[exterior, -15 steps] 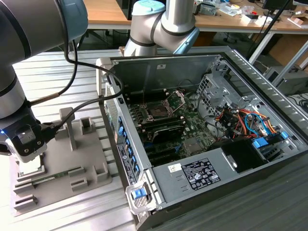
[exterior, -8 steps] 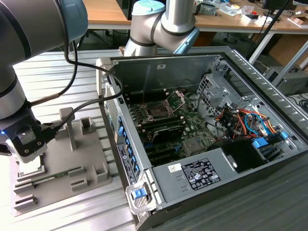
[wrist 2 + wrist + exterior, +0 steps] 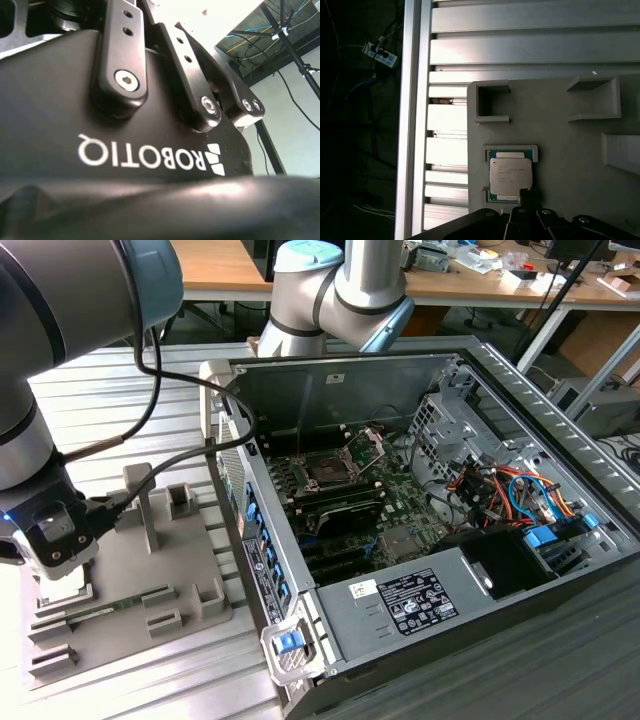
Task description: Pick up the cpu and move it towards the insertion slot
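Over the grey holder tray at the exterior view's left, the hand hangs low above the cpu. The chip lies flat in its nest on the tray, silver face up, with a raised lip at each of two opposite edges. In the first wrist view a dark part of the hand overlaps one edge of the chip. The hand is together, not clamped on it. The insertion slot sits well apart, inside the open computer case, its metal bracket swung up.

Risks noted: a grip taken off-centre on so thin a part may let it tilt and catch on a nest lip, or slip free. The case wall stands between tray and slot, and a low carry would strike it. The black cable trailing from the arm lies near the case edge and could snag there.
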